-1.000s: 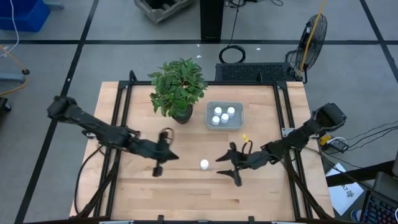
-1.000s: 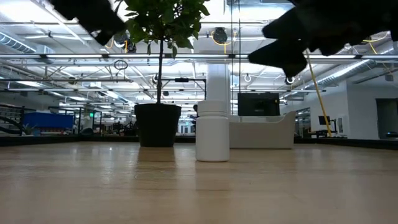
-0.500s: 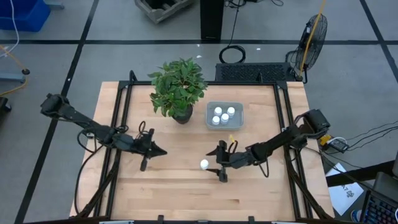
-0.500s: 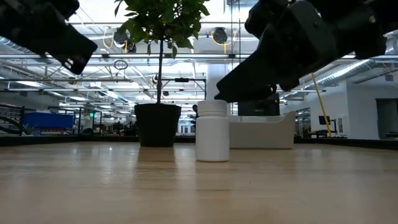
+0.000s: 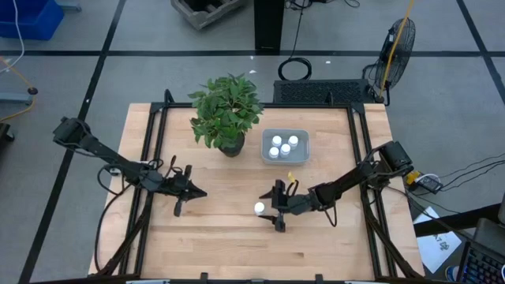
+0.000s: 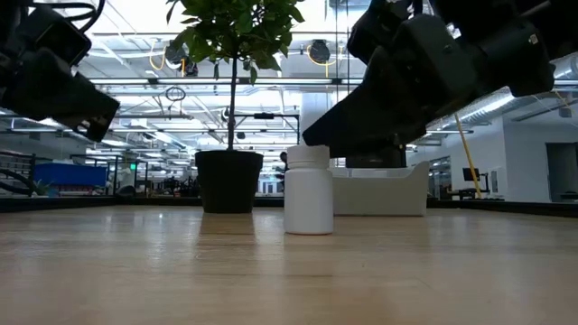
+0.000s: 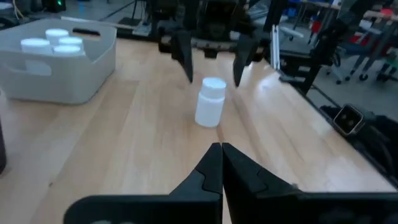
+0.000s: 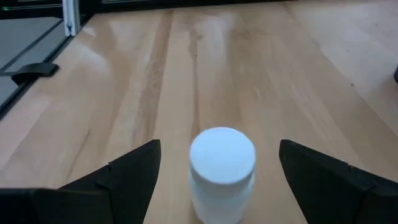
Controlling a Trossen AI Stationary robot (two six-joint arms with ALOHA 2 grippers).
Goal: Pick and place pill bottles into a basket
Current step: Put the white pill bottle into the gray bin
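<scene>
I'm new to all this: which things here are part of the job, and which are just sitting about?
Part of the job:
lone pill bottle
basket holding bottles
right gripper, open at the lone bottle

Just about:
potted plant
left gripper, shut, waiting

The high view looked straight down on the bench (image 5: 237, 237), the low view level across it, and both wrist views closely shared 1 pill bottle (image 8: 222, 163).

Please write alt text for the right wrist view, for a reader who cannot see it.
A white pill bottle stands upright on the wooden table, seen from above, between the right gripper's two open dark fingers, which do not touch it.
</scene>
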